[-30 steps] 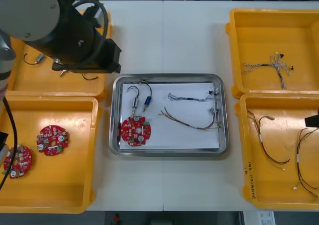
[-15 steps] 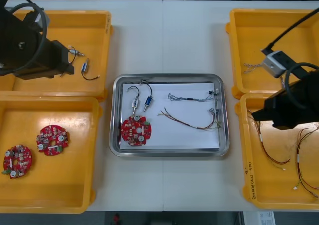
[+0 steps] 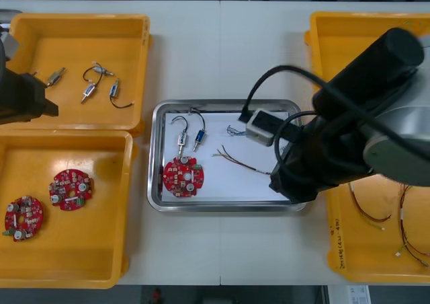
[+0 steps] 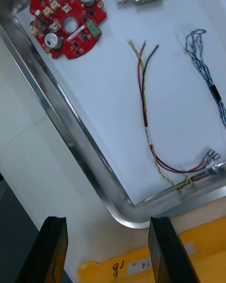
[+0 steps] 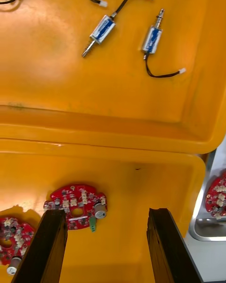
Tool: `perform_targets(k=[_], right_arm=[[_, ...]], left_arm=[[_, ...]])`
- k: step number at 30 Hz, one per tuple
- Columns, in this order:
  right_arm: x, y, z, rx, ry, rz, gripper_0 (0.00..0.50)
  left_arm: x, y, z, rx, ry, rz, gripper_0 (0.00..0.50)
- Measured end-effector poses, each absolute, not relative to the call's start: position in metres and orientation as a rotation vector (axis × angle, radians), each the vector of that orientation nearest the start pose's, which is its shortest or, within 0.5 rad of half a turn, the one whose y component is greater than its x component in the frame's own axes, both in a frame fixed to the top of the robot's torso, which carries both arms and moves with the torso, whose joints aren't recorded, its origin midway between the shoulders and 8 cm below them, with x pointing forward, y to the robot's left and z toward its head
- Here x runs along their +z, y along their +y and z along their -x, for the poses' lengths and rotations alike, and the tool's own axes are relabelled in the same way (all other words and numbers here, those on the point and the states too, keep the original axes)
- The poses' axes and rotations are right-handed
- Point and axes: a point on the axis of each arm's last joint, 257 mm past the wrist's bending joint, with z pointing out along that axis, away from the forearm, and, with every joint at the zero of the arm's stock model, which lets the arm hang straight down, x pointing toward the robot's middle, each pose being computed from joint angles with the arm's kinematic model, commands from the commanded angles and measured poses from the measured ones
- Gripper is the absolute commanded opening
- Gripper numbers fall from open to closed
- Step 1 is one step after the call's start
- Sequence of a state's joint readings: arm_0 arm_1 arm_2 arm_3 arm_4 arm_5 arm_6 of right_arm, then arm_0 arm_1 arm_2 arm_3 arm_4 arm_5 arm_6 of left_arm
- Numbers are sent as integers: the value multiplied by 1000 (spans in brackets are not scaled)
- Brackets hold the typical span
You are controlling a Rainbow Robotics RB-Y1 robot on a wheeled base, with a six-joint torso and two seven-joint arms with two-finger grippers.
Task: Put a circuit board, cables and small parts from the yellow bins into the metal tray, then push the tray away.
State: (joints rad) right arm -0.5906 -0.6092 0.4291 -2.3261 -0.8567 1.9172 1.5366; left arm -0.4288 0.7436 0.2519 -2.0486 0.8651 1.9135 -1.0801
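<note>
Left arm (image 3: 20,102) had drawn back to the table's left edge, still partly over the far left bin (image 3: 138,31) it hung over a second earlier. Left gripper (image 5: 106,214): fingers spread, nothing between them, above the wall where the two left bins meet. Loose small parts (image 3: 91,89) lay uncovered in the far left bin. Two spare boards (image 3: 70,190) were in the near left bin (image 3: 124,250).

Tray (image 3: 156,190) was mid-table between the bins and had not shifted. Load was unchanged: one circuit board (image 3: 182,177), two metal parts (image 3: 181,140) just beyond it, a blue-and-white cable (image 4: 207,75) and a red-and-yellow cable (image 4: 148,122), all on the white liner.

Right arm (image 3: 336,149) had swung in from the right bins and covered the tray's right side. Right gripper (image 4: 107,220): fingers wide apart, empty, over the tray's near right corner, close to the near right bin (image 3: 349,263).

Judgement: loading looked complete, with every kind of item aboard. An empty gripper arriving at the tray's near edge suggested it was lining up for the push. Push not yet begun.
</note>
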Motion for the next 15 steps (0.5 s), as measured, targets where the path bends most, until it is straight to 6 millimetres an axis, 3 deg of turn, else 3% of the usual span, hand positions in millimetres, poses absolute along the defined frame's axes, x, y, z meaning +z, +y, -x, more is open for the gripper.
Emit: perform_targets(k=[5,15], right_arm=[[-193,-88,-344,-113,2191,1646,500],[-237,-53,-342,-212,2104,1800,500]], left_arm=[[-120,341,-427,-159,2585,202,500],[-135,367,-407,-120,2592,278,500]])
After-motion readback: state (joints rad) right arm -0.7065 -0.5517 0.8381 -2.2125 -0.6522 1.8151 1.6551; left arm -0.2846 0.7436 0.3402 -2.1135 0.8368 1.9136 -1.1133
